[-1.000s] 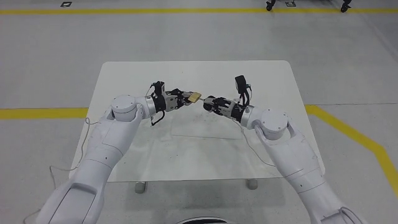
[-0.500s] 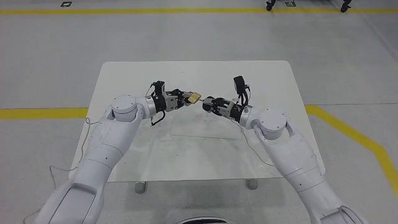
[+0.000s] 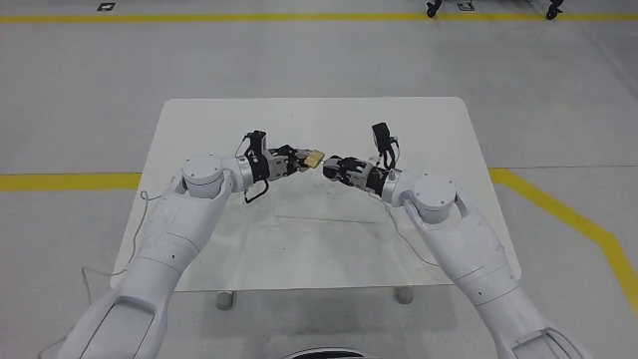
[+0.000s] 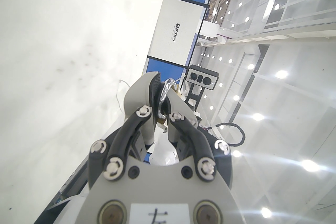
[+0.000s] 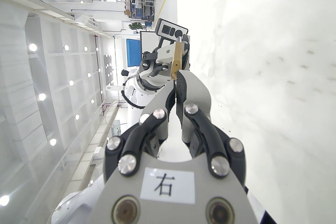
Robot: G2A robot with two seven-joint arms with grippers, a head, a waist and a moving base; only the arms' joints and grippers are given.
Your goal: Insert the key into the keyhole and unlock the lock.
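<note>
The right gripper (image 5: 177, 78) has crept a little closer to the brass padlock (image 5: 176, 57), pinching the small key (image 3: 322, 163) at its bottom end. The left gripper (image 4: 163, 89) squeezes the padlock's silver loop (image 4: 168, 83), up above the white table (image 3: 419, 120).

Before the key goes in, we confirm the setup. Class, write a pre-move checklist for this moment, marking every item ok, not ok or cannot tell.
1. Left gripper shut on the shackle of the lock: ok.
2. Lock held above the table, its bottom end facing the right gripper: ok.
3. Right gripper shut: ok.
4. Key gripped between its pads: cannot tell, hidden.
5. Key tip lined up with the keyhole: cannot tell.
</note>
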